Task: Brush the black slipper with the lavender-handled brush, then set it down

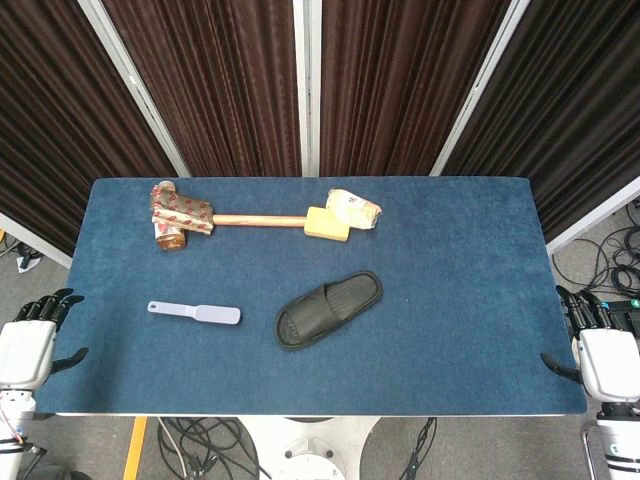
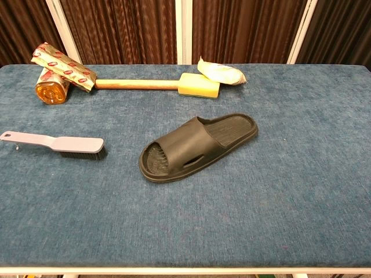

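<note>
With both your left hand point(image 1: 30, 340) and right hand point(image 1: 603, 350) spread empty off the table's point(image 1: 450, 290) side edges, the flat brush point(image 1: 195, 313) near the left edge, bristles down beside the mid-table slipper point(image 1: 328, 309), may skid as fingers scoop.

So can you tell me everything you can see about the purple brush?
The brush is pale lavender and looks like plastic, with a long flat handle and a wider head. Dark bristles show under the head in the chest view, pointing down onto the blue table. It lies flat, handle pointing to the left, head toward the black slipper, with a gap between them. Nothing touches it but the table; neither hand is on it.
</note>
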Robot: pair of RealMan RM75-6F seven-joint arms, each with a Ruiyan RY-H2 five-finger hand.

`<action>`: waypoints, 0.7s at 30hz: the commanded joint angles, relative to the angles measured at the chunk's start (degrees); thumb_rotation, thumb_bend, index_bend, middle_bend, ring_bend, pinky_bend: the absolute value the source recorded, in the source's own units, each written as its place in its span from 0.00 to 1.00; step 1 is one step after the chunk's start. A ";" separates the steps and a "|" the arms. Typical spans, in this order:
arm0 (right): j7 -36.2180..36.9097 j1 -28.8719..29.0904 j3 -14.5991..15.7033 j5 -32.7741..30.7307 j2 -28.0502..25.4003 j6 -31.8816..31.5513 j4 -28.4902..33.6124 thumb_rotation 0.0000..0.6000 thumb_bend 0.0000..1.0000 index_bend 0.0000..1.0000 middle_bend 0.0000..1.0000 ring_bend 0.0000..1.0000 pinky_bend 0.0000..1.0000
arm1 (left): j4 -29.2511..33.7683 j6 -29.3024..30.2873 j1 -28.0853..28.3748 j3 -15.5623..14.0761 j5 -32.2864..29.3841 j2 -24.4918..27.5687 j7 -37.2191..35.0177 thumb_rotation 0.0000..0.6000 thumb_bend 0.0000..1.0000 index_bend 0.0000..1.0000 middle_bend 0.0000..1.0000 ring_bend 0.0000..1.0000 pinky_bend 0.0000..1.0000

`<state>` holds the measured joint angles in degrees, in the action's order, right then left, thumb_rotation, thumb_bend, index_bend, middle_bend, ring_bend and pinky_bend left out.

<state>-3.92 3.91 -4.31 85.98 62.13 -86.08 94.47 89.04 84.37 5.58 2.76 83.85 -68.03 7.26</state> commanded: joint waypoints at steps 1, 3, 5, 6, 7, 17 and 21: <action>0.02 0.03 -0.07 0.07 0.00 -0.09 -0.02 1.00 0.00 0.07 0.18 0.09 0.23 | -0.20 -0.29 0.02 -0.08 -0.32 -0.35 0.14 1.00 0.16 0.30 0.30 0.25 0.28; 0.03 0.03 -0.14 0.18 0.03 -0.27 -0.09 1.00 0.00 0.07 0.18 0.09 0.23 | -0.27 -0.39 0.07 -0.03 -0.44 -0.55 0.24 1.00 0.15 0.30 0.30 0.25 0.28; 0.08 -0.04 -0.21 0.28 -0.03 -0.55 -0.11 1.00 0.00 0.07 0.18 0.09 0.22 | -0.54 -0.44 0.17 0.01 -0.37 -0.77 0.29 1.00 0.15 0.30 0.30 0.25 0.28; 0.11 -0.08 -0.24 0.33 -0.09 -0.72 -0.10 1.00 0.00 0.07 0.18 0.09 0.22 | -0.71 -0.52 0.33 0.09 -0.27 -0.89 0.21 1.00 0.15 0.30 0.30 0.25 0.28; 0.13 -0.14 -0.28 0.39 -0.17 -0.90 -0.09 1.00 0.00 0.07 0.18 0.09 0.22 | -0.92 -0.75 0.57 0.19 -0.24 -1.02 0.13 1.00 0.15 0.30 0.30 0.25 0.28; -0.15 0.07 -1.51 0.50 -1.96 -2.05 0.61 1.00 0.00 0.07 0.17 0.09 0.22 | -6.35 -12.29 9.99 4.01 -1.63 -3.65 -2.24 1.00 0.15 0.34 0.30 0.25 0.28; -0.05 0.31 -1.62 0.88 -2.35 -2.03 0.81 1.00 0.00 0.07 0.17 0.09 0.22 | -8.23 -21.50 15.74 5.04 -3.96 -4.93 -0.96 1.00 0.15 0.35 0.31 0.25 0.29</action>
<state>-4.00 4.20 -5.93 86.83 59.80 -88.13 95.27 82.73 69.12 16.83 6.61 81.80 -71.74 5.66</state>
